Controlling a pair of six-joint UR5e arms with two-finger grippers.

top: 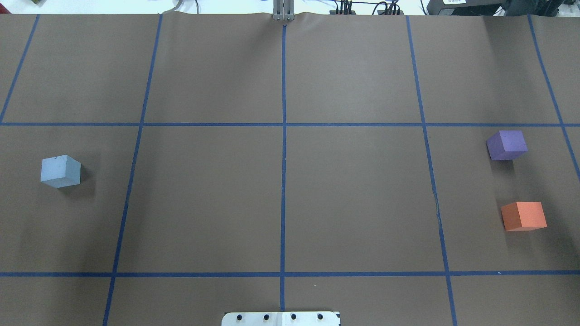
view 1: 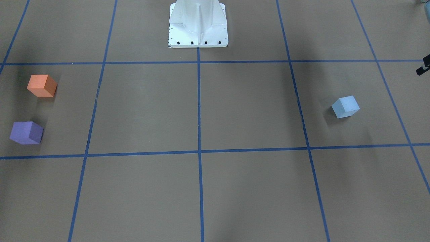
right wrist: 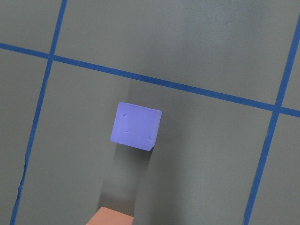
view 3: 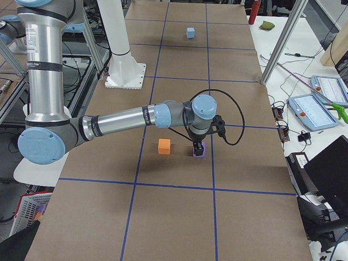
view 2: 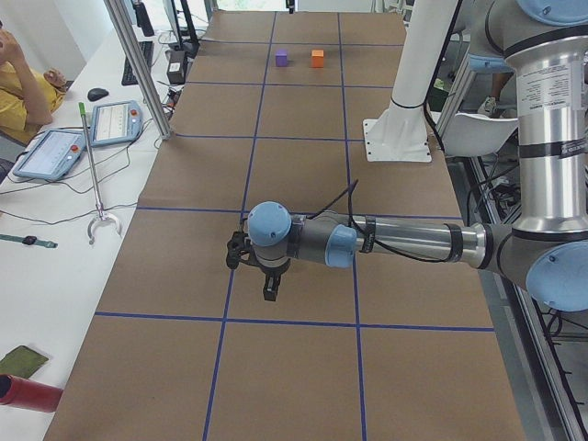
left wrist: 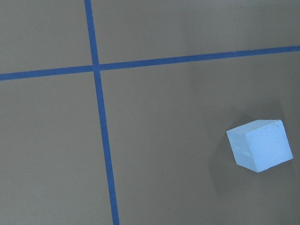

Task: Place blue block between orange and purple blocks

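Observation:
The light blue block sits alone on the brown table on my left side; it also shows in the overhead view and low right in the left wrist view. The orange block and purple block stand apart on my right side with a gap between them. My left gripper hangs over the blue block's area. My right gripper hangs high above the purple block. I cannot tell whether either is open or shut.
The white robot base stands at the table's middle near edge. Blue tape lines grid the table. A side desk with tablets, a red bottle and a seated person lies beyond the far edge.

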